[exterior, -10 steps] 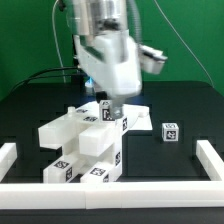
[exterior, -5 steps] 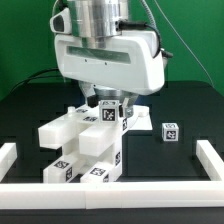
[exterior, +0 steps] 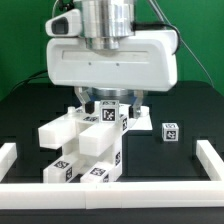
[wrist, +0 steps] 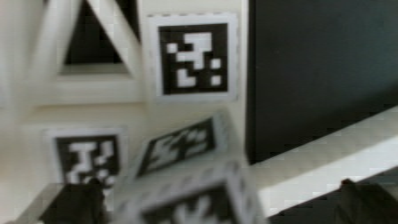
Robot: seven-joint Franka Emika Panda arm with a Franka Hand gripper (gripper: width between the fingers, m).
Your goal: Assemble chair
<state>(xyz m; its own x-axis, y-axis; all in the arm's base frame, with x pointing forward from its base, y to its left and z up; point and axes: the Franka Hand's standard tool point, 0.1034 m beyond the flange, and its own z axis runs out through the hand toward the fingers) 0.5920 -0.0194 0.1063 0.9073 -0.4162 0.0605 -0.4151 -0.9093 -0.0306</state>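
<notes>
Change: since one second ago the pincer (exterior: 110, 103) has turned about its upright axis. Its narrow side faced the exterior camera then; its broad housing faces it now and fills more of the frame. The parts on the bench have not shifted.
Pincer state: open, jaws spread wide, nothing held.
Pincer position: directly above the upper end of the chair parts (exterior: 85, 140), jaws pointing down, one on either side of the topmost tagged block (exterior: 108, 112).
Fingertips: in the wrist view the two dark fingertips (wrist: 71, 203) stand on opposite sides of a white tagged part. There appears to be a gap on each side, but the picture is blurred and contact cannot be ruled out.
Chair parts: white slabs and bars with black-and-white tags, stacked together in mid-bench. The stack runs from under the pincer toward the near rail and the exterior view's left.
Small cube (exterior: 170, 131): stands alone on the bench at the exterior view's right, well apart from the stack, with one tag facing the camera.
Border rails (exterior: 212, 158): plain white, along the near edge and both sides.
Bench (exterior: 190, 105): black surface.
</notes>
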